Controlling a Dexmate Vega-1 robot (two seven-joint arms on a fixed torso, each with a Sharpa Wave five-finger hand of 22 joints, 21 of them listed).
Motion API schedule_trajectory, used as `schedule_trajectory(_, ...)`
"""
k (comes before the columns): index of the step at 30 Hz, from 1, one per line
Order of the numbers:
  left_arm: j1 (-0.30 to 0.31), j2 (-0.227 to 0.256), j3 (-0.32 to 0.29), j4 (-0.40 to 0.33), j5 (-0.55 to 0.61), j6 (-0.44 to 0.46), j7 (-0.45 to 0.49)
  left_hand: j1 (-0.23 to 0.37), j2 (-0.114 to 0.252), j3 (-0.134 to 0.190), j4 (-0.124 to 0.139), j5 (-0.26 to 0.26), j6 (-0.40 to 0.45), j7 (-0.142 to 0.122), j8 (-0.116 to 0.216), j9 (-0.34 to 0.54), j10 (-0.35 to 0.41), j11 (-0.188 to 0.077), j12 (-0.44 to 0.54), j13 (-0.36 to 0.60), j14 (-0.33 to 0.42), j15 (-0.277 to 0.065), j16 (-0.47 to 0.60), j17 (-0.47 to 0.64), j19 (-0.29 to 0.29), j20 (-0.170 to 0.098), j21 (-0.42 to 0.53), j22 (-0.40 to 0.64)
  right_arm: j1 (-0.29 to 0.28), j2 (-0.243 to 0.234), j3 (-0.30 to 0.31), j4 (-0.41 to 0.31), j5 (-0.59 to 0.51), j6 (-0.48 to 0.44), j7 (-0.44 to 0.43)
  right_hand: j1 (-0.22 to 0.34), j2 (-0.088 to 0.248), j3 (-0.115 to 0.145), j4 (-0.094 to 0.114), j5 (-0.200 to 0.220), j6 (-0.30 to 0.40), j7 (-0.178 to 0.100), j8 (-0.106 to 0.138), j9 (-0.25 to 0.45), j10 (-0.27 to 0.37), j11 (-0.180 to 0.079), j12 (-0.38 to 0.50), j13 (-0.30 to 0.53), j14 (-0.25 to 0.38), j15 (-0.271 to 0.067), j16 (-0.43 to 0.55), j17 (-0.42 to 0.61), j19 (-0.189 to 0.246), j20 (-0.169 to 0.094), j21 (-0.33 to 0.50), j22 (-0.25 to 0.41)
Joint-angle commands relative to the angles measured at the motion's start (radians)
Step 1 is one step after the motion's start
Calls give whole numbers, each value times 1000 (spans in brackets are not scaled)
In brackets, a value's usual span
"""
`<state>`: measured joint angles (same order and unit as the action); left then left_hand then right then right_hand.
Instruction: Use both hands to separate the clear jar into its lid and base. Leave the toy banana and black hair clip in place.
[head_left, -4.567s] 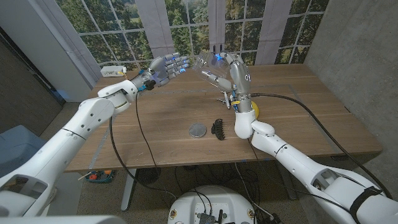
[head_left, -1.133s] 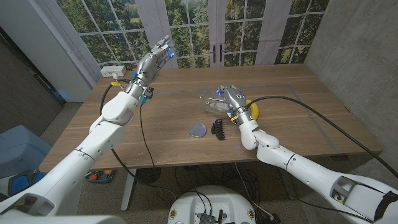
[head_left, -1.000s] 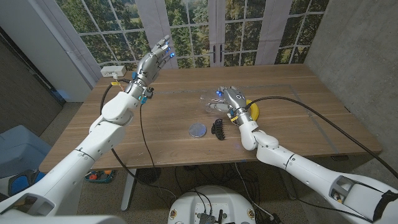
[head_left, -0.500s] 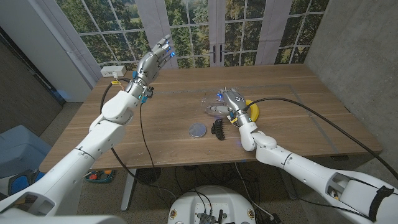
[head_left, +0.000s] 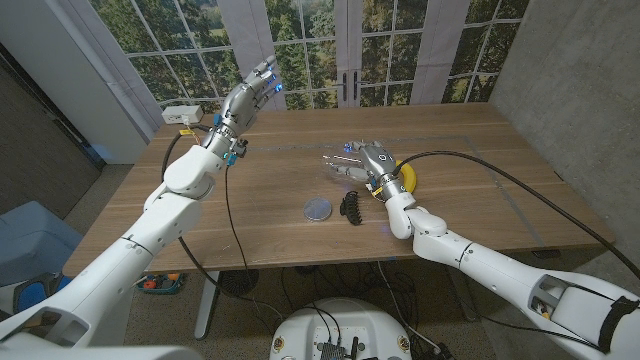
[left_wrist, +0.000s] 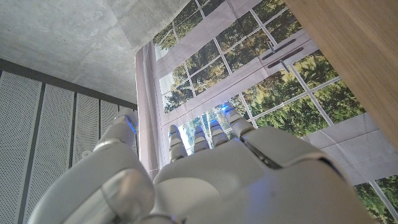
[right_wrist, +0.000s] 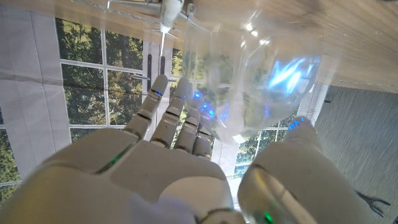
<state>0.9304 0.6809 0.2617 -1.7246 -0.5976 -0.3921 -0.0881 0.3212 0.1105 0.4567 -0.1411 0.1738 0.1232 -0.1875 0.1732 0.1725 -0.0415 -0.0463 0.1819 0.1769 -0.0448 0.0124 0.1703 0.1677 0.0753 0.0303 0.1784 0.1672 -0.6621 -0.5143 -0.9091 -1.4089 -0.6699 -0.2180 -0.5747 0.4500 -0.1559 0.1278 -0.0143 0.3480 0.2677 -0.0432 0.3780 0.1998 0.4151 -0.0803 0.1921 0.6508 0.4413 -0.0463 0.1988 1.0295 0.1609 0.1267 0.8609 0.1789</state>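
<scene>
here, mid-table toward the right edge, our right hand (head_left: 365, 162) cradles the clear jar base (head_left: 338, 166) low over the wood, fingers curled around its wall; in the right wrist view the clear glass (right_wrist: 261, 81) sits just past our fingers (right_wrist: 174, 118), against the palm side. the lid (head_left: 317, 208) already lies apart, nearer the front edge, beside the black hair clip (head_left: 351, 206). the toy banana (head_left: 405, 176) rests just behind our wrist. our left hand (head_left: 248, 100) hangs raised near the far left corner, fingers spread, holding nothing. we judge the step is setting the base down: lower it gently, release straight, and lift away without brushing clip or banana.
</scene>
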Motion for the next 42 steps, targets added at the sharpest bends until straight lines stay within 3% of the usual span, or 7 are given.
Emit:
schedule_trajectory(1, 5, 4, -3, -4, -8, -3, -5, -8, 2, 4, -6, 1, 1, 1, 7, 2, -5, -2, 7, 0, -5, 1, 5, 1, -6, -3, 8, 4, -11, -34, 42, -104, 70, -27, 138, -38, -5, -41, 8, 14, -61, 10, -51, 3, -93, 35, -10, -17, -99, -11, -18, -43, -62, 37, -51, -1)
schedule_trajectory(13, 5, 7, -3, 2, -14, -2, -14, -11, 2, 4, -8, 1, -3, -4, 5, 2, -10, -3, 6, 0, -11, 0, 3, 1, -7, -3, 8, 4, -61, -46, 139, -198, 219, 69, 153, -94, 38, -85, 36, 45, -59, -21, -100, 0, -215, 62, -10, -82, -294, 13, -26, -147, -139, 60, -149, -7)
schedule_trajectory(21, -7, 4, 2, 26, -30, -4, -39, -23, 5, 7, -13, 3, -24, -7, -1, 1, -22, -19, 5, -1, -24, -72, 2, 0, -9, -47, 9, 4, -76, -45, 173, -211, 265, 133, 147, -80, 93, -71, 35, 60, -48, -95, -138, -9, -244, 35, -9, -161, -400, -20, -25, -264, -134, -16, -208, -10)
schedule_trajectory(25, -13, -1, 4, 43, -43, -1, -47, -32, 6, 6, -11, 4, -55, 5, -8, 0, -34, -28, 2, -2, -37, -82, 0, 1, -9, -51, 10, 4, -83, -39, 200, -186, 322, 224, 135, -83, 128, -63, 38, 59, -127, -44, -186, -14, -246, 19, -9, -221, -402, -38, -19, -360, -127, -83, -250, -11)
schedule_trajectory(31, -24, 0, 8, 69, -53, -3, -72, -59, 21, 8, 4, 8, -115, 23, -12, -1, -63, -32, -3, -3, -62, -92, 0, 4, -13, -66, 9, 4, -91, -31, 229, -177, 367, 280, 132, -103, 189, -48, 57, 57, -131, 30, -185, -15, -252, 17, -10, -268, -401, -44, -18, -437, -114, -146, -282, -11)
schedule_trajectory(37, -37, 5, 14, 96, -77, 2, -115, -103, 24, 0, 24, 11, -158, 27, -9, -3, -101, -43, -7, -3, -100, -109, -2, 6, -27, -88, 6, 4, -106, -23, 265, -179, 434, 333, 144, -145, 277, -28, 97, 49, -113, 31, -180, -17, -246, 20, -6, -304, -398, -52, -15, -489, -100, -182, -303, -11)
schedule_trajectory(42, -40, -1, 14, 111, -84, -6, -124, -130, 31, -4, 40, 14, -176, 48, -8, -4, -115, -45, -5, -4, -113, -114, 1, 8, -33, -97, 6, 4, -122, -19, 289, -195, 464, 347, 144, -155, 295, -23, 106, 45, -104, 34, -179, -17, -239, 23, -4, -315, -395, -55, -15, -505, -96, -189, -309, -11)
